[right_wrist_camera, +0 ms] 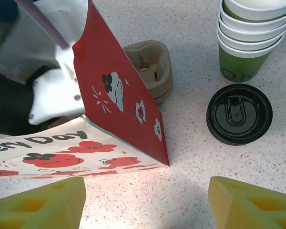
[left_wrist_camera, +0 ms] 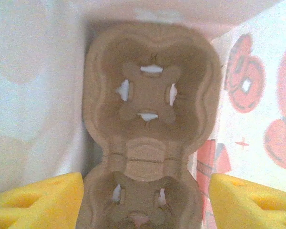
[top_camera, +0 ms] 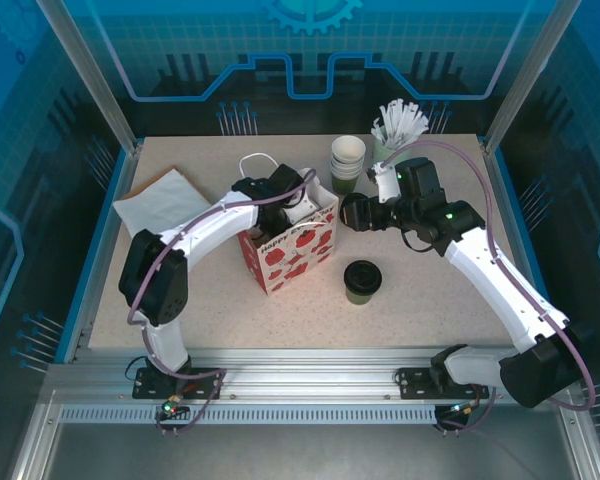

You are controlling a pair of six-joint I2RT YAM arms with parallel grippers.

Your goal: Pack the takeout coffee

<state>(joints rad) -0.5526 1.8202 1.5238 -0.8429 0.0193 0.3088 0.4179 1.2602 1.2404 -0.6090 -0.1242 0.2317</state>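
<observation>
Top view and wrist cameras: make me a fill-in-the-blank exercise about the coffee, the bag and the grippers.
1. The coffee has a ___ lid.
2. The left gripper is open ___ the bag.
3. In the top view the coffee stands on the table, to the ___ of the bag.
4. The right gripper has its jaws ___.
Missing words: black; inside; right; open.

The left gripper (left_wrist_camera: 146, 202) occupies the bag's (top_camera: 295, 250) mouth; open table (top_camera: 430, 300) surrounds the takeout coffee (top_camera: 361, 281).
</observation>
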